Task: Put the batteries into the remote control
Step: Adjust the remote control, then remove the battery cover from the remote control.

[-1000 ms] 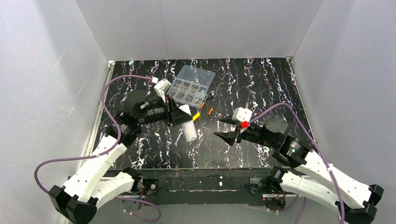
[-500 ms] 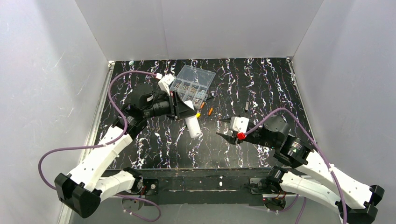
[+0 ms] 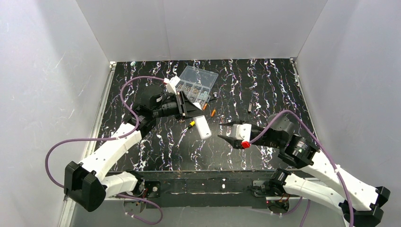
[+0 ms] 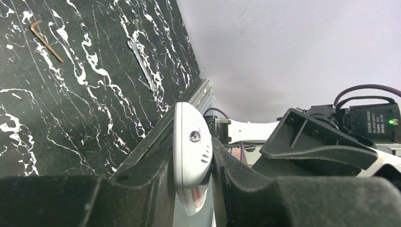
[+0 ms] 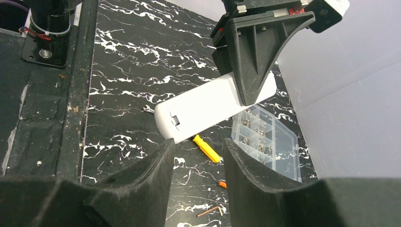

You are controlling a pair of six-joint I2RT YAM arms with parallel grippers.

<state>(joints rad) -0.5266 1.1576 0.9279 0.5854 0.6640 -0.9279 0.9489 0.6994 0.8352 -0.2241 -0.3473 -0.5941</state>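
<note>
While the left gripper [image 3: 193,113] is clamping its black, wedge-shaped plastic fingers on the far end of the remote control [image 3: 203,128], the smooth white oblong is sticking out past the fingertips, tilted, over the black tabletop [image 3: 265,85] that is veined with white like marble. The right gripper [image 3: 220,131] is hovering just right of the remote's free end, its jaws apart, holding nothing and not touching it. The batteries [image 3: 213,112], two tiny orange-copper cylinders, are lying on the table a little beyond the remote, between it and the clear compartmented box [image 3: 196,84] of small hardware. A yellow-handled screwdriver [image 3: 190,124] is lying just left of the remote. The right wrist camera is showing what the overhead one is not: a plain rounded face of the remote with a small notch near its end. That camera's own matte fingers [image 5: 142,184] are framing the remote from below, and a thin bent hex key [image 5: 208,211] is lying on the table. The left wrist camera is giving an end-on look at the remote pinched between the two pads, its glossy tip bearing a small dark lens. It is also picking out a small metal wrench [image 4: 142,59] lying well away on the table.
</note>
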